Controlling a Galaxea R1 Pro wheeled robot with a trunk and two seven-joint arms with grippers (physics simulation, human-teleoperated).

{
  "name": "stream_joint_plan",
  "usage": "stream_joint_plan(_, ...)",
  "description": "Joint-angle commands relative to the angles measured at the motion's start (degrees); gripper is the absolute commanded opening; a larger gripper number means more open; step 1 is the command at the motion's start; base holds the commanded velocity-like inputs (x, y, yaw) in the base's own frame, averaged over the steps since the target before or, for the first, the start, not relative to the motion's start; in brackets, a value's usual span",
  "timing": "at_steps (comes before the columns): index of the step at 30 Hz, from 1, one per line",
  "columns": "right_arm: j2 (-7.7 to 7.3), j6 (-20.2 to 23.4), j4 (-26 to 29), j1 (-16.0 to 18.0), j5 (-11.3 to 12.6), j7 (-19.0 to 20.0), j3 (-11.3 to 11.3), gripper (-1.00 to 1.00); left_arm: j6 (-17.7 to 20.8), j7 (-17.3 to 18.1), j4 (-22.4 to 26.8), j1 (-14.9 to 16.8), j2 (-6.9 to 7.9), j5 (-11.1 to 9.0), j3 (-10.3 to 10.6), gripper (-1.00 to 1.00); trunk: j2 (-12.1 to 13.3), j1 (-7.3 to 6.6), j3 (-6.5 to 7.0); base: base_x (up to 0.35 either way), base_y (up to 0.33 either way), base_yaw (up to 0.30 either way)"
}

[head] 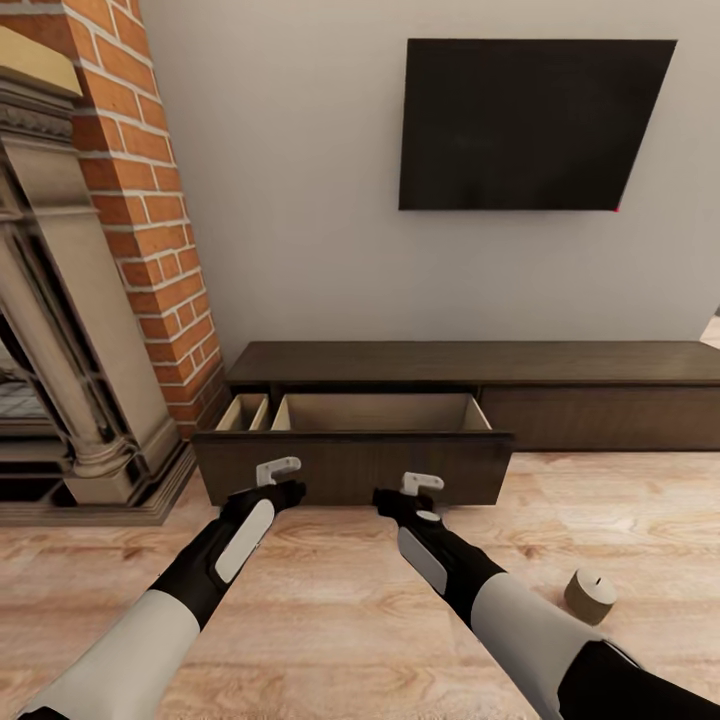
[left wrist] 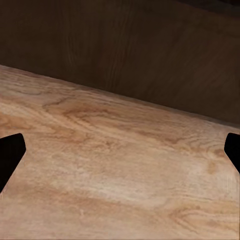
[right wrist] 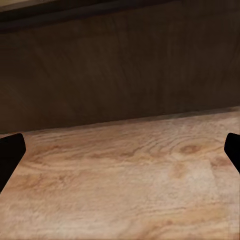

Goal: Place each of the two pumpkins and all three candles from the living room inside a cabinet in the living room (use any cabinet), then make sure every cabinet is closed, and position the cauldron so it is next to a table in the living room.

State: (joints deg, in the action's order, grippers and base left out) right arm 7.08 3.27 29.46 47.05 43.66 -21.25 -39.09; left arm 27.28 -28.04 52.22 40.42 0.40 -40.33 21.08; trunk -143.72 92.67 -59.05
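The long, low dark-brown cabinet (head: pixel 560 365) stands against the wall under a black wall-mounted television (head: pixel 530 122), with a brick fireplace (head: pixel 110 250) at its left end. Its left drawer (head: pixel 352 455) is pulled out over the wooden floor (head: pixel 330 600), and its pale interior, split by a divider, holds nothing that can be seen. Both arms reach toward the drawer front. The left gripper (head: pixel 277 471) and the right gripper (head: pixel 420 484) sit just before that front, low near the floor; in both wrist views the dark fingertips (left wrist: pixel 10 152) (right wrist: pixel 10 150) stand wide apart at the frame edges with only floor and dark wood between them. One candle (head: pixel 590 595) lies on the floor, right of the drawer and beside the right forearm.
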Motion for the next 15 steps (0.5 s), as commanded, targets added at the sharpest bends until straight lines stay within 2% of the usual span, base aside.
stream_joint_plan(1,-0.05,-0.39,0.04,0.06,0.20,-0.39,-0.47,1.00,-0.73,-0.53,0.05,0.01,0.04,0.12,0.25,1.00,-0.05,0.01,-0.29,0.000,0.000,0.000)
stream_joint_plan(5,-0.08,-2.86,-0.21,0.06,0.20,0.22,-1.47,1.00,-2.22,-0.46,-0.07,-0.20,0.04,1.73,0.42,1.00,-0.10,0.11,-1.17,0.000,0.000,0.000)
stream_joint_plan(9,-0.13,-5.49,-0.79,0.06,0.32,0.48,-4.33,1.00,-2.53,-0.44,-0.07,-0.39,0.37,2.80,0.49,1.00,-0.15,0.22,-2.06,0.000,0.000,0.000)
stream_joint_plan(12,-0.07,-8.73,-4.48,0.06,0.38,0.51,-5.62,1.00,-2.57,-0.44,-0.05,-0.44,0.73,3.37,0.58,1.00,-0.19,0.29,-2.72,0.000,0.000,0.000)
stream_joint_plan(15,-0.05,-13.69,-8.91,0.06,0.59,0.51,-5.80,1.00,-3.28,-0.33,-0.11,-0.61,0.82,5.43,0.66,1.00,-0.23,0.37,-3.39,0.000,0.000,0.000)
